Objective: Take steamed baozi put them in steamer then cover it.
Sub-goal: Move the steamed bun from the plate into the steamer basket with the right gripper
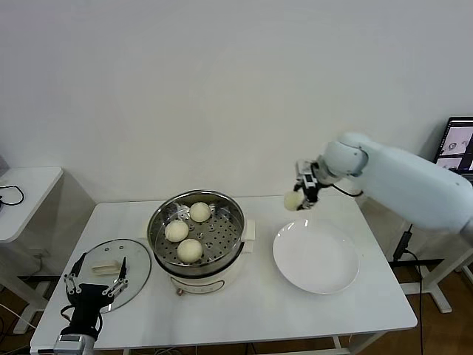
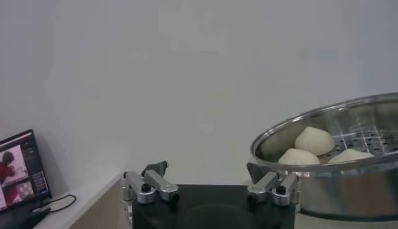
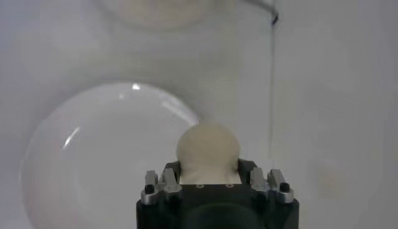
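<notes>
Baozi number four (image 1: 293, 200) is up in the air right now, pinched in my right gripper (image 1: 301, 194) above the far edge of the white plate (image 1: 316, 257), which is bare. The wrist view shows the bun (image 3: 208, 149) squeezed between the jaws with the plate (image 3: 93, 162) below it. The other three buns (image 1: 189, 250) are sitting in the steamer (image 1: 196, 235), which is in the middle of the tabletop (image 1: 259, 310), to the left of the plate.

So I'd call this the carry step for the last bun, roughly three quarters through the loading. Next I need to swing the right arm over to my left until the bun hangs over the basket, then lower it onto the free patch of holes at the right side so it doesn't squash a neighbour. The basket rim is raised, so I'd keep the bun high until it's past it.

The lid (image 1: 111, 270) is lying flat on the tabletop just left of the steamer, handle up. My left gripper (image 1: 94, 281) is parked over it at the near left corner, jaws spread wide with nothing in them; it looks ready for the cover step. A laptop screen (image 1: 454, 144) glows off to the right, and a side table (image 1: 22, 192) is off to the left, both well out of the way.
</notes>
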You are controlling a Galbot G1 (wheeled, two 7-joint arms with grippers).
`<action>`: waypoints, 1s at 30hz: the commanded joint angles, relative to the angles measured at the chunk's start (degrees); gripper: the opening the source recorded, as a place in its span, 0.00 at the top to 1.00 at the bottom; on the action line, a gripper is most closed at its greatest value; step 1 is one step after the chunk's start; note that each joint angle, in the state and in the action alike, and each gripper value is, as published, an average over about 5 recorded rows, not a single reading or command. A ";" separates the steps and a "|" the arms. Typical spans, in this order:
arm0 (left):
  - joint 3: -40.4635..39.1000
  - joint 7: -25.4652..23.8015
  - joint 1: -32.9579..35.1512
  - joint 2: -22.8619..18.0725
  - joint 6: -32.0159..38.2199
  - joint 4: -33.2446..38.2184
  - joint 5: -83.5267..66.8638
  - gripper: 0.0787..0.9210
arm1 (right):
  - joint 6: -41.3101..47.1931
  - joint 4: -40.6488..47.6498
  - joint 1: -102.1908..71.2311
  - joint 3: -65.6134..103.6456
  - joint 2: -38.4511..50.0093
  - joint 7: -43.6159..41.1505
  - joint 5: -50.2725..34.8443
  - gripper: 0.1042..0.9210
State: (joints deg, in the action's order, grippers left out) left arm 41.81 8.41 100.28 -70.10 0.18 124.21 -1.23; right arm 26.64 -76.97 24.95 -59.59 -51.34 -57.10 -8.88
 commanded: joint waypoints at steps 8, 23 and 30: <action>0.31 0.01 0.04 -0.38 0.15 -0.04 -0.02 0.12 | 12.12 -0.05 9.56 -7.52 -17.96 7.97 -20.13 0.42; 0.56 0.05 0.12 -1.11 0.19 0.50 0.23 0.12 | 15.13 2.71 1.83 -8.19 -23.41 14.94 -21.48 0.41; 0.52 0.04 -0.20 -1.09 0.19 0.21 0.12 0.12 | 15.12 3.90 -0.32 -8.50 -23.89 15.12 -19.57 0.41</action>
State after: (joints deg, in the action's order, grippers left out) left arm 42.37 8.45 100.13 -71.24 0.38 124.47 -1.06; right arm 40.49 -73.76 26.90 -67.37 -73.08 -44.03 -27.97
